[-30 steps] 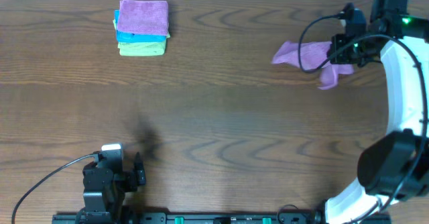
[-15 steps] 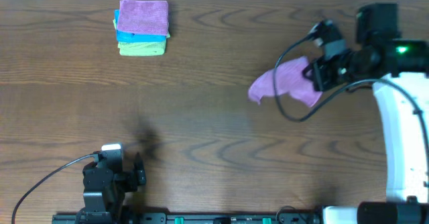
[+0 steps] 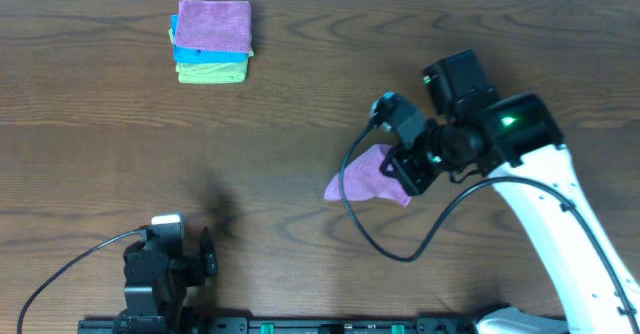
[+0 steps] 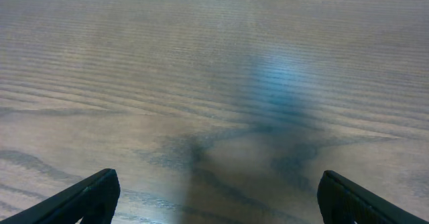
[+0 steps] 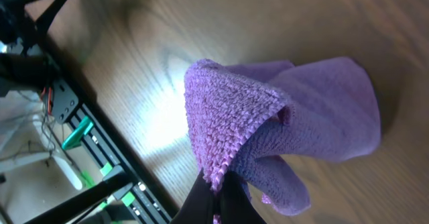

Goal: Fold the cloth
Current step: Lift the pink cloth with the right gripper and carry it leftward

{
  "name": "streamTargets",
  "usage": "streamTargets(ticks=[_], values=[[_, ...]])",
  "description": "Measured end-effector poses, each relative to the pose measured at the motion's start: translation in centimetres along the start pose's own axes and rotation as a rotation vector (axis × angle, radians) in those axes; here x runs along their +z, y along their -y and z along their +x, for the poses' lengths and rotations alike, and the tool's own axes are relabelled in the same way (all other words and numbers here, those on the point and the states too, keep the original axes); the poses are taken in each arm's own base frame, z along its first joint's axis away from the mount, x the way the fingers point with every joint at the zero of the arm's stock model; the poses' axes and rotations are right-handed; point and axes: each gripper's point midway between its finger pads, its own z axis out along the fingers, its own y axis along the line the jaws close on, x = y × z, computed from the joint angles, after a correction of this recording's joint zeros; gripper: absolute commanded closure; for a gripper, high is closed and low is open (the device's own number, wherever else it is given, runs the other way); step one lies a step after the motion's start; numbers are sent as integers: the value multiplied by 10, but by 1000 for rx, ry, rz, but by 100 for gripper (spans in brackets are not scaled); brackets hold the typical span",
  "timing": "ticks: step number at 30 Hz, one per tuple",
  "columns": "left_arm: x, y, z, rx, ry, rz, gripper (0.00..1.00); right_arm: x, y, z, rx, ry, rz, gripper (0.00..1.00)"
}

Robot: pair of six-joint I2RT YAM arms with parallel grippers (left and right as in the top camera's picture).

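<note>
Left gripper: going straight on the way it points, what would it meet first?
Only bare table; the left gripper, open, faces nothing else in its wrist view, though depth is unclear.

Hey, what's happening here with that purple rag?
The right arm's pincer has a purple cloth pinched, bunched up and unfolded, toward the middle of the wooden table. The left pincer sits open and empty at the near edge. A stack of folded cloths lies at the far left. No folding is done yet.
</note>
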Motion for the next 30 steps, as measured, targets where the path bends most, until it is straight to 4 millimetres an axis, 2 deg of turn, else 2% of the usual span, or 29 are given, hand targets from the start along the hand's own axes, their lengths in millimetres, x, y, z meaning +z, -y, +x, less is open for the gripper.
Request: streamTargets(ticks=[7,10,13,18,23,25,27,30], values=[[0,0,0,0,0,0,5,11,-16,2,-26,-38,10,99],[0,0,0,-1,0,0,4,14,-15,-8,-63,-7,52,99],[0,0,0,-1,0,0,5,14,-9,-27,-98,61,104,99],[0,0,0,0,0,0,5,3,22,-67,-126,210,292,99],[0,0,0,-1,0,0,4,-9,57,-99,-116,315,455,99],[0,0,0,0,0,0,5,-5,76,-108,-102,325,502,99],[0,0,0,-1,0,0,5,8,102,-115,-83,316,544,99],[0,0,0,0,0,0,5,32,151,-122,-32,293,621,99]])
